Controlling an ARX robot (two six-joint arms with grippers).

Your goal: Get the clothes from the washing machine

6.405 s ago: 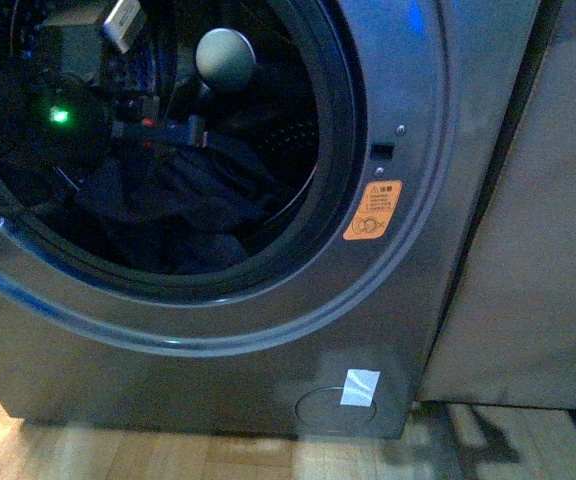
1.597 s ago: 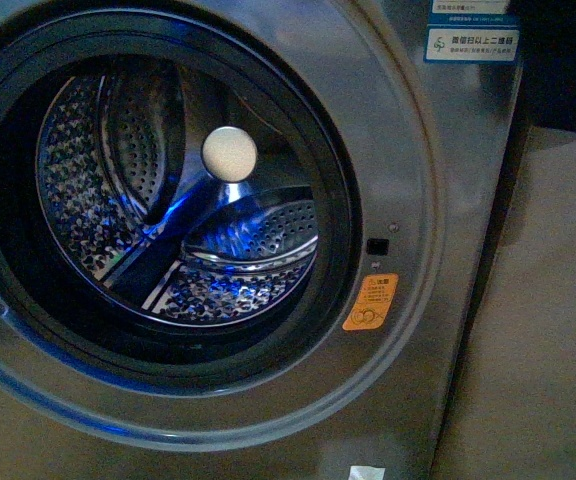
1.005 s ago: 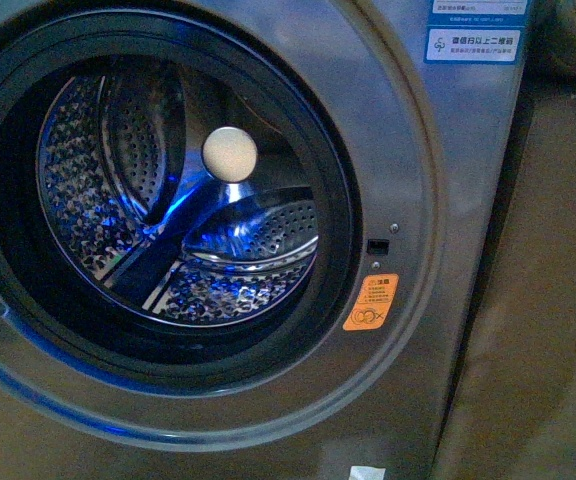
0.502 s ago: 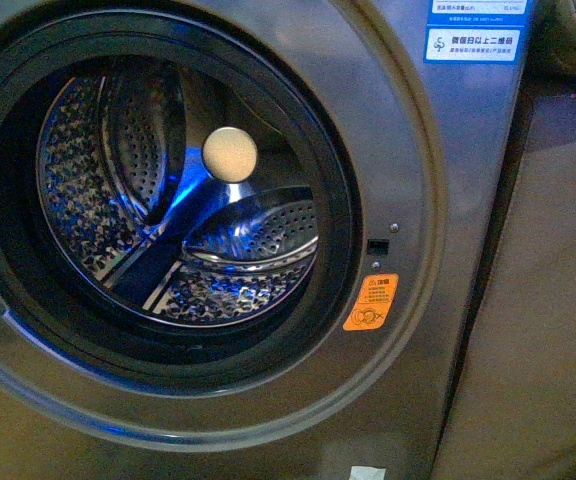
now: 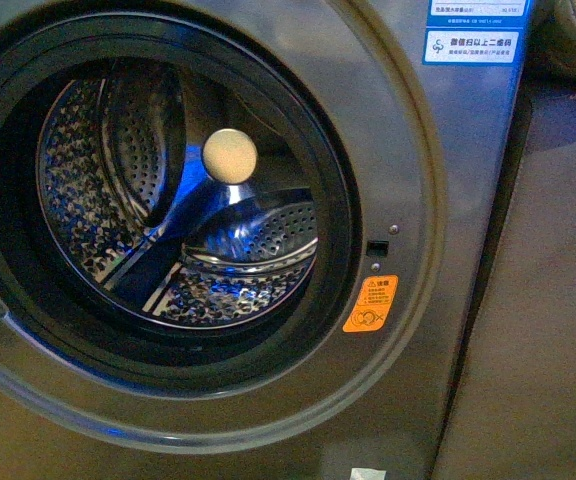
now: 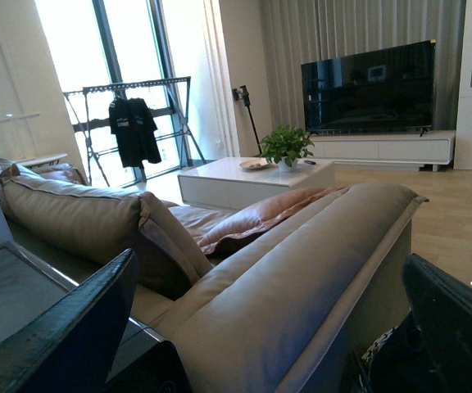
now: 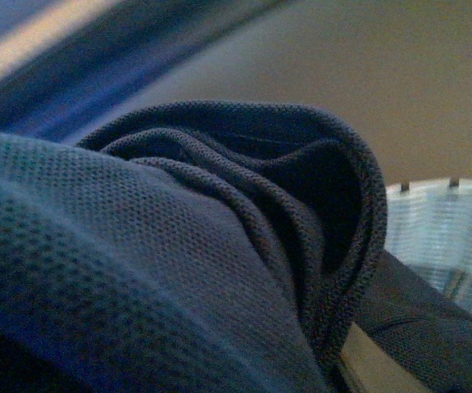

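The washing machine [image 5: 438, 200] fills the front view: dark grey front, round black-rimmed porthole, orange sticker [image 5: 370, 303], blue-white labels [image 5: 473, 45]. Its perforated steel drum [image 5: 118, 200] shows no clothes inside; a pale round knob [image 5: 230, 156] sits at the back. Neither arm shows in the front view. The clothes [image 7: 179, 246], dark navy-blue knit fabric, fill the right wrist view in folds; my right gripper is shut on them and its fingers are hidden by the fabric. My left gripper [image 6: 277, 327] is open and empty, its dark fingers [image 6: 64, 336] spread wide over a sofa back.
A beige sofa [image 6: 285, 270] with cushions lies under the left gripper; beyond it are a white coffee table [image 6: 252, 176], a TV [image 6: 367, 86] and a drying rack [image 6: 129, 131]. A grey-and-white woven basket rim [image 7: 441, 237] shows beside the clothes. A beige panel [image 5: 548, 300] stands right of the machine.
The clothes and the arm that were inside the drum 6.4 s ago are gone from it. Over the last 1.6 s the drum view has stayed nearly still.
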